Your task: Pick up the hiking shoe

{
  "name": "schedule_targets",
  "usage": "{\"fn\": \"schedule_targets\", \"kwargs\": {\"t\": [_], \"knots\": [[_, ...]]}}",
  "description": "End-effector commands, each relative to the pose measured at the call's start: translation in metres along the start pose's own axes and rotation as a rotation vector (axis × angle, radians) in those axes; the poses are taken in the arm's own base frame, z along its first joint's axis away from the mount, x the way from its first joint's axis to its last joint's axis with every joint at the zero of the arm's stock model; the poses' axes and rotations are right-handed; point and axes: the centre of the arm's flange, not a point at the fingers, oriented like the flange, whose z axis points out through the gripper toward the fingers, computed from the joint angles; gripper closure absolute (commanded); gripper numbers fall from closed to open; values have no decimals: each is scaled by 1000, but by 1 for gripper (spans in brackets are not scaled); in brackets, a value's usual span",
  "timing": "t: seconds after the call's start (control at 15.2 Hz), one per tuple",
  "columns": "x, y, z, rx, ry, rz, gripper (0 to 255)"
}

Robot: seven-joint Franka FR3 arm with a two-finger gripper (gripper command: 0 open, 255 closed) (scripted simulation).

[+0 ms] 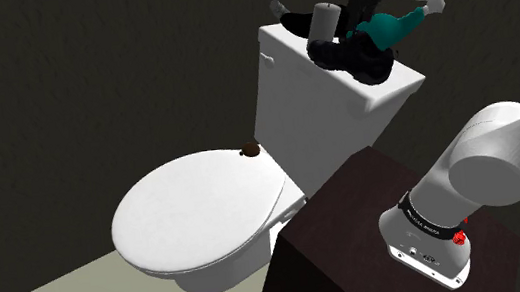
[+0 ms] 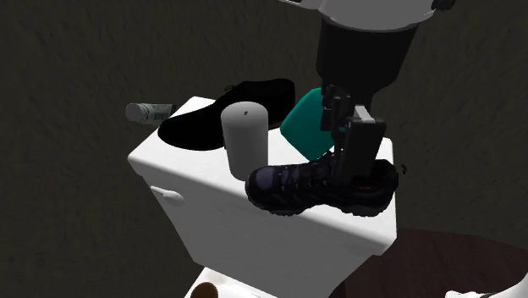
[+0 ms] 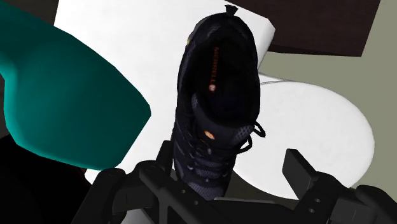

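- Here, my fingers (image 3: 304,178) stand open over the hiking shoe (image 3: 219,95), one on each side of its laced upper. One sits just beside the laces and the other is well clear. Nothing is gripped.
- The hiking shoe is dark navy-black with orange lettering inside. It sits sole-down on the white tank lid (image 2: 182,157) of a toilet, along the edge nearest the second exterior view, with its toe toward that view's left.
- A teal object (image 2: 303,123) lies on the lid just behind the shoe, close to my wrist.
- A white cylinder (image 2: 245,135) stands upright on the lid, just behind the shoe's toe.
- Farther back, a black shoe (image 2: 224,110) lies across the lid. A small pale bottle (image 2: 148,112) rests on its side at the far corner, toward the second exterior view's left.
- Below the tank, the toilet cover (image 1: 200,212) is closed, with a small brown thing (image 1: 249,151) at its hinge end.
- My white arm (image 1: 511,157) reaches up from the dark stand (image 1: 358,229), which sits beside the toilet at the shoulder view's lower right.
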Motion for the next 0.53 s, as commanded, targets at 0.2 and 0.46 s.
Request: {"fn": "schedule_targets", "kwargs": {"t": [0.2, 0.46], "knots": [[-1, 0, 23, -1, 0, -2, 0], [-1, 1, 24, -1, 0, -2, 255]]}}
